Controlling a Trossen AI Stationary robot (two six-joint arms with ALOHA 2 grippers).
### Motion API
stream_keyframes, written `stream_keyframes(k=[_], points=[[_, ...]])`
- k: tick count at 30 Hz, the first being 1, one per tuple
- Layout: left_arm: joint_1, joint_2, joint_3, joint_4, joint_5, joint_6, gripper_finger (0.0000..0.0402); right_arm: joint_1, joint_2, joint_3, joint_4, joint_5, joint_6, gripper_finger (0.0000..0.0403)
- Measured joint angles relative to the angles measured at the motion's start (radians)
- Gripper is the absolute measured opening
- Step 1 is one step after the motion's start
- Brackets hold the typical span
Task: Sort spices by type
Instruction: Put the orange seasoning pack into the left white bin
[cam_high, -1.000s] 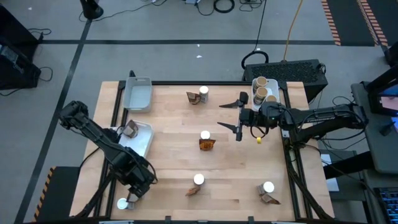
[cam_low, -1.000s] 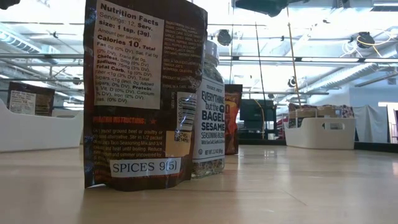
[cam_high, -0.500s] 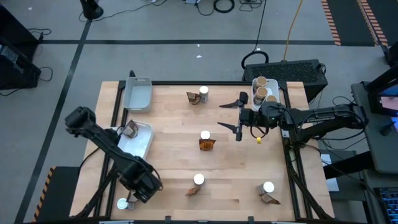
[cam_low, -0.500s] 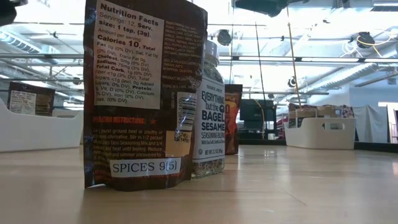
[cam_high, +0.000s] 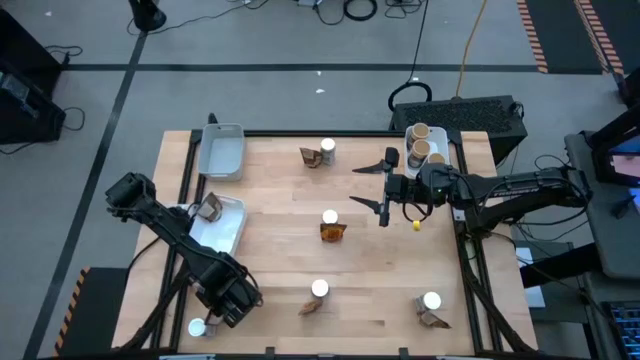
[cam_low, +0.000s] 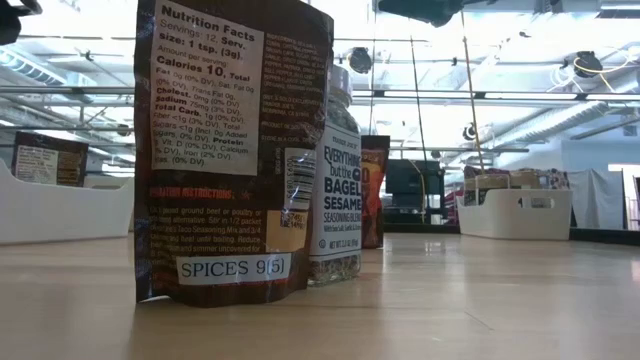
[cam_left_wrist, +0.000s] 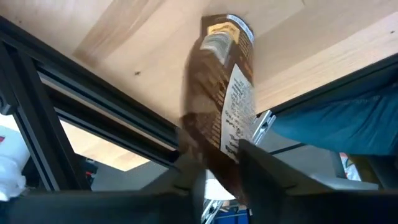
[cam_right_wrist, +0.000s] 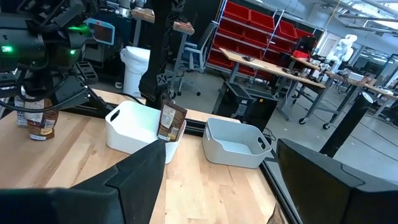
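Brown packet (cam_left_wrist: 224, 106) blurred, lower end hidden behind left end effector (cam_left_wrist: 217, 171) fingers (cam_left_wrist: 261, 168)

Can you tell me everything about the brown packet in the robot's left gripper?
The brown packet is a small crinkled foil-looking pouch, dark brown with a pale printed label down one side and a gold-brown band at its far end. It sits between the left gripper's two dark fingers, which close on its near end, over the light wooden table near the black frame rail.
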Motion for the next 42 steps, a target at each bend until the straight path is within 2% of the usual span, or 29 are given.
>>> stream_keyframes(k=[3, 5, 13, 21, 27, 32, 38, 42], points=[[0.0, 0.0, 0.0, 0.0, -0.002, 0.026, 0.0026, 0.0, 0.0, 0.0, 0.0, 0.0, 0.0, 0.0288], [0.003, 0.0, 0.0, 0.0, -0.01, 0.042, 0.0009, 0.0, 0.0, 0.0, 0.0, 0.0, 0.0, 0.0288], [0.018, -0.017, 0.0, -0.001, -0.049, 0.093, 0.0004, 0.0, 0.0, 0.0, 0.007, 0.0, 0.0, 0.0288], [0.068, -0.14, 0.0, -0.041, -0.136, 0.093, 0.0003, 0.0, 0.033, 0.0, -0.001, -0.003, 0.035, 0.0288], [0.111, -0.278, 0.001, -0.068, -0.245, 0.09, 0.0002, -0.022, 0.115, -0.002, 0.047, -0.149, -0.019, 0.0288], [0.15, -0.394, 0.001, -0.196, -0.337, 0.083, 0.0002, -0.042, 0.15, -0.002, 0.16, -0.201, -0.017, 0.0285], [0.228, -0.502, 0.001, -0.347, -0.441, 0.097, 0.0002, -0.053, 0.155, -0.001, 0.174, -0.239, -0.02, 0.0253], [0.307, -0.545, 0.002, -0.407, -0.513, 0.145, 0.0002, -0.053, 0.155, 0.019, 0.143, -0.239, -0.054, 0.0192]])
